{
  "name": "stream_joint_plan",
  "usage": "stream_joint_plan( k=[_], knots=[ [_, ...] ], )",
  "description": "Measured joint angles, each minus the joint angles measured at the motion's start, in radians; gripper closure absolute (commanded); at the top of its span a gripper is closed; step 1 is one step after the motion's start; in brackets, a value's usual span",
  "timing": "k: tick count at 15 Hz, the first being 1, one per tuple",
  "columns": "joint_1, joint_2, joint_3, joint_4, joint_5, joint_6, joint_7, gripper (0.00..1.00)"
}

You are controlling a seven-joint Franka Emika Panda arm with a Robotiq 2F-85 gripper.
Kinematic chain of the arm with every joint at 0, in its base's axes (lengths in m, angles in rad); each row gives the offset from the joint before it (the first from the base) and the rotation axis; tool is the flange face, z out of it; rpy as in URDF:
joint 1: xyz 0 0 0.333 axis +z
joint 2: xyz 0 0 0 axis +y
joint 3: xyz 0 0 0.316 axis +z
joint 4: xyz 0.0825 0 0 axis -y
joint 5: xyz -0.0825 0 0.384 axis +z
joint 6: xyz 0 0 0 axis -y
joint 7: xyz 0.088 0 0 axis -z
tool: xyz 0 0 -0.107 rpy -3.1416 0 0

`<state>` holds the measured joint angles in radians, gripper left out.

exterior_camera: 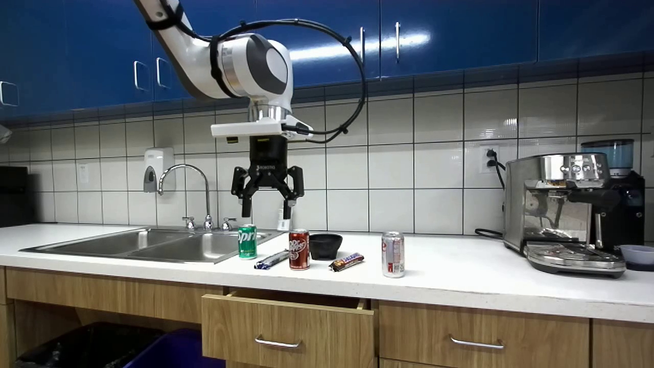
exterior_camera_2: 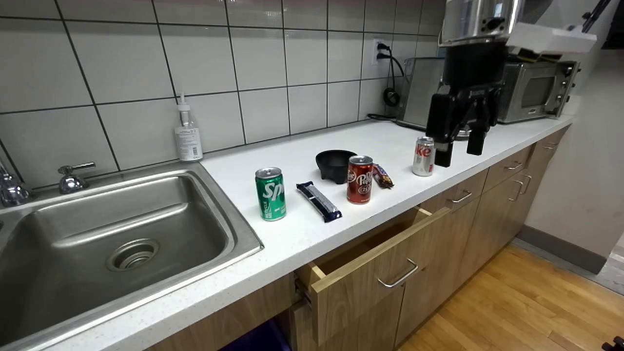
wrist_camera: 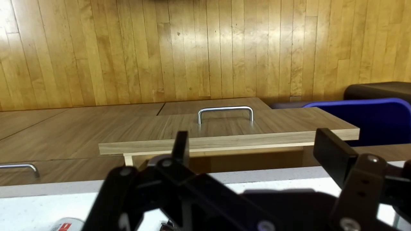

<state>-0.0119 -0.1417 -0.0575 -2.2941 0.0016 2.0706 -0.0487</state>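
My gripper (exterior_camera: 266, 210) is open and empty, pointing down in the air above the counter. It also shows in an exterior view (exterior_camera_2: 459, 152) and in the wrist view (wrist_camera: 252, 142). A wooden drawer (exterior_camera: 288, 329) with a silver handle (wrist_camera: 225, 109) stands partly open below the counter edge. On the counter stand a green Sprite can (exterior_camera_2: 271, 194), a red Dr Pepper can (exterior_camera_2: 360, 180) and a silver Coke can (exterior_camera_2: 423, 156). A black bowl (exterior_camera_2: 334, 165), a dark blue wrapped bar (exterior_camera_2: 319, 201) and a brown-and-blue wrapped bar (exterior_camera_2: 382, 176) are near the Dr Pepper can.
A steel sink (exterior_camera_2: 248, 243) is set into the white counter (exterior_camera: 449, 278). A soap bottle (exterior_camera_2: 188, 136) stands behind it. A coffee machine (exterior_camera: 562, 209) and a microwave (exterior_camera_2: 536, 92) stand further along. A blue bin (wrist_camera: 382, 122) is under the counter. Blue cabinets (exterior_camera: 460, 36) hang above.
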Motion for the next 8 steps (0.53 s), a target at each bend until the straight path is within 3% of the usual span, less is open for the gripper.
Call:
stream_joint_plan(
  k=[8],
  knots=[
    [0.000,0.111,0.000,0.027,0.002,0.030,0.000,0.00]
  ],
)
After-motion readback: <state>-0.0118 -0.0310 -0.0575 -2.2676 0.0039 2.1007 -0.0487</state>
